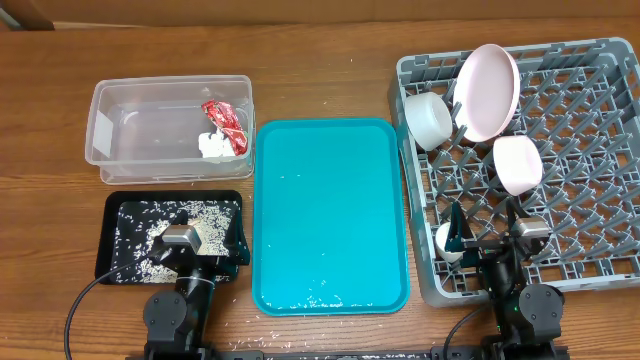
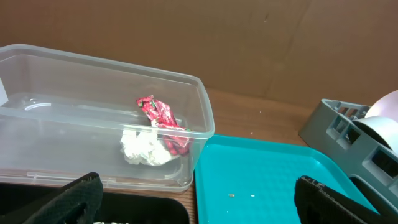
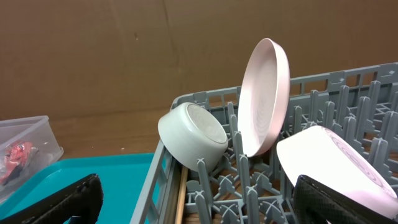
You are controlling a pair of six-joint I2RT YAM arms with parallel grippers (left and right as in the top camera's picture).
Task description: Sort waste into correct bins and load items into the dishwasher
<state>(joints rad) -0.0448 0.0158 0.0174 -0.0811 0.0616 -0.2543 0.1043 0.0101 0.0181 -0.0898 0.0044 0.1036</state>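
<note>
The clear tub (image 1: 100, 120) holds the red wrapper (image 1: 224, 122) and the white tissue wad (image 1: 212, 146); both also show in the left wrist view, wrapper (image 2: 158, 115) and tissue (image 2: 144, 149). Rice grains (image 1: 135, 235) lie in the black tray (image 1: 112, 262). The grey dish rack (image 1: 600, 160) holds the pink plate (image 1: 488, 90), the cream bowl (image 1: 430, 118) and the pink bowl (image 1: 518, 163), all on edge. A wooden chopstick (image 3: 182, 198) lies along the rack's left inner wall. My left gripper (image 1: 190, 250) is open and empty over the black tray. My right gripper (image 1: 487, 230) is open and empty over the rack's front left.
The flat teal tray (image 1: 330, 200) lies between the bins and the rack, with a few grains near its front edge (image 1: 330, 298). Stray grains lie on the table in front of it. A small white round object (image 1: 447, 242) sits by my right gripper's left finger.
</note>
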